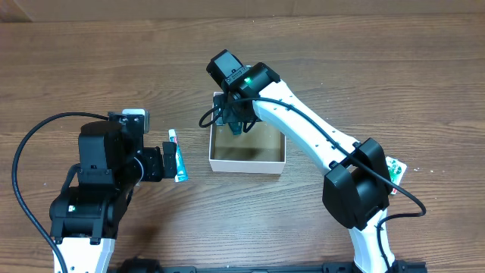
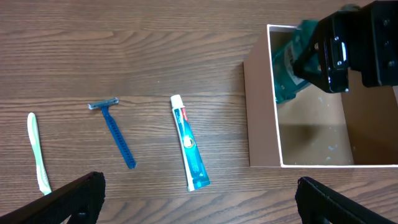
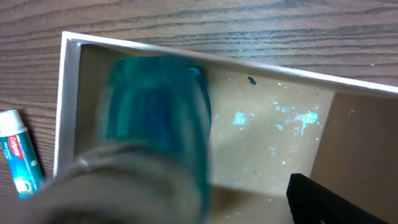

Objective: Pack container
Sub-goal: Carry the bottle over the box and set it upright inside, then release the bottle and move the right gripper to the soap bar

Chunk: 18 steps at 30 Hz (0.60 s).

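The container [image 1: 247,165] is a shallow square box with white walls and a brown floor at the table's middle; it also shows in the left wrist view [image 2: 261,112] and the right wrist view [image 3: 68,93]. My right gripper [image 1: 235,115] hangs over its far left corner, with one black finger clear of a blurred teal object [image 3: 155,118] that is over the box floor [image 2: 287,71]. My left gripper [image 2: 205,208] is open and empty, just short of a toothpaste tube [image 2: 189,143], a blue razor [image 2: 115,130] and a pale toothbrush [image 2: 37,152] on the table.
The toothpaste tube [image 1: 176,158] lies left of the box, by the left gripper [image 1: 170,161]. The left arm hides the razor and toothbrush from overhead. A small green and white item [image 1: 395,168] lies by the right arm's base.
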Motion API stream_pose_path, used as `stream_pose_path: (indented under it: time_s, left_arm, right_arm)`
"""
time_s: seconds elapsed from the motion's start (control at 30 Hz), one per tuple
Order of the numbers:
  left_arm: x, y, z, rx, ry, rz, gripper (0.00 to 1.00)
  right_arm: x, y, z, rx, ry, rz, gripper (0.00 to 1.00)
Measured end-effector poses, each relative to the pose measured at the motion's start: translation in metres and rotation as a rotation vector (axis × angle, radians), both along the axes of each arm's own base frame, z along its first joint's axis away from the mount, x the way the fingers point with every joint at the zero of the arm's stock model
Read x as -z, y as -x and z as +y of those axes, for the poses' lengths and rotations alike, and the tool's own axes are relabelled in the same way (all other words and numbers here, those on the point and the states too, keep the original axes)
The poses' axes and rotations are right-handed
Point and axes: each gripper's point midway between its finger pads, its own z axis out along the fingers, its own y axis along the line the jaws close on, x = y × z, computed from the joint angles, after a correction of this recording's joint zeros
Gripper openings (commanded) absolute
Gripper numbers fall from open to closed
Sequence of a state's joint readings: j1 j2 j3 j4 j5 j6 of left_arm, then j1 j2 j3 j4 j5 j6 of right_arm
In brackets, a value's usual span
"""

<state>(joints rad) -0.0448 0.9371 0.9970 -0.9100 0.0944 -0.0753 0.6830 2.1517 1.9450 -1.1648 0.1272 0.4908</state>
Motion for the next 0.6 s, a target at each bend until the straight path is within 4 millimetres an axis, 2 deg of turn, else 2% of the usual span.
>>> stream_pose_path:
  time_s: [0.1, 0.13, 0.17, 0.2, 0.27, 0.3, 0.33, 0.37, 0.4, 0.43, 0.47, 0.5, 0.6]
  left_arm:
    - [0.000, 0.000, 0.000, 0.000, 0.000, 0.000, 1.00]
    - [0.000, 0.000, 0.000, 0.000, 0.000, 0.000, 1.00]
    - [0.000, 0.000, 0.000, 0.000, 0.000, 0.000, 1.00]
    - [0.000, 0.000, 0.000, 0.000, 0.000, 0.000, 1.00]
    - [0.000, 0.000, 0.000, 0.000, -0.001, 0.000, 1.00]
    - [0.000, 0.000, 0.000, 0.000, 0.000, 0.001, 1.00]
    - [0.000, 0.000, 0.000, 0.000, 0.000, 0.001, 1.00]
    - [0.000, 0.000, 0.000, 0.000, 0.000, 0.001, 1.00]
    - [0.000, 0.000, 0.000, 0.000, 0.000, 0.001, 1.00]
    - [0.000, 0.000, 0.000, 0.000, 0.000, 0.001, 1.00]
    - [0.000, 0.000, 0.000, 0.000, 0.000, 0.002, 1.00]
    - [0.000, 0.000, 0.000, 0.000, 0.000, 0.002, 1.00]
    - [0.000, 0.001, 0.000, 0.000, 0.000, 0.003, 1.00]
  right_arm:
    - [-0.009, -0.001, -0.004, -0.002, 0.009, -0.021, 0.93]
    - [-0.017, 0.000, -0.006, -0.005, 0.010, -0.038, 0.93]
    - [-0.033, 0.000, -0.009, -0.010, 0.004, -0.067, 0.99]
    - [-0.065, 0.002, -0.015, -0.017, -0.013, -0.130, 1.00]
    - [-0.114, 0.007, -0.027, -0.014, -0.046, -0.228, 1.00]
    - [-0.155, 0.015, -0.042, 0.004, -0.073, -0.311, 1.00]
    - [-0.192, 0.022, -0.062, 0.040, -0.101, -0.383, 1.00]
    - [-0.218, 0.027, -0.083, 0.089, -0.123, -0.432, 1.00]
    - [-0.240, 0.032, -0.111, 0.162, -0.140, -0.472, 1.00]
    - [-0.257, 0.038, -0.148, 0.257, -0.140, -0.498, 1.00]
    - [-0.273, 0.045, -0.213, 0.440, -0.113, -0.532, 1.00]
    - [-0.274, 0.054, -0.260, 0.579, -0.080, -0.522, 1.00]
    - [-0.252, 0.075, -0.345, 0.823, -0.010, -0.408, 1.00]
